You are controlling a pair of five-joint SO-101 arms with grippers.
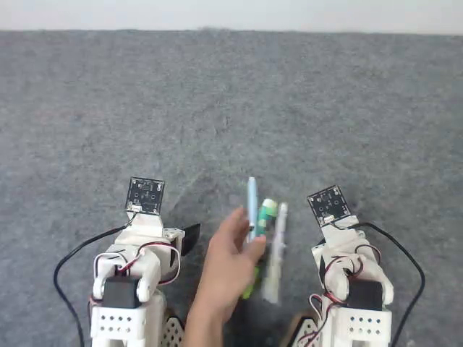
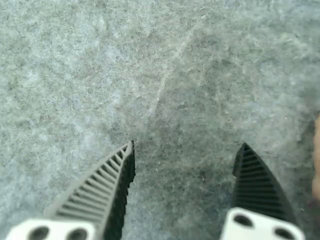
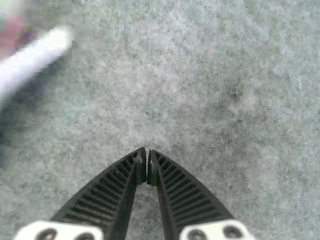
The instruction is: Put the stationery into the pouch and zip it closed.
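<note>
A person's hand (image 1: 228,264) comes in from the front edge between the two arms and holds several pens: a light blue one (image 1: 252,202), a green one (image 1: 266,214) and a white one (image 1: 277,246). The white pen (image 3: 30,62) passes blurred at the edge of the right wrist view. My left gripper (image 2: 185,155) hangs open over bare carpet, nothing between its fingers. My right gripper (image 3: 147,162) is shut and empty over the carpet. Both arms sit folded back at the front of the table, left arm (image 1: 137,267) and right arm (image 1: 347,267).
Grey carpet (image 1: 231,108) covers the whole table, with wide free room beyond the arms. Black cables (image 1: 69,267) trail from each wrist camera down to the front edge.
</note>
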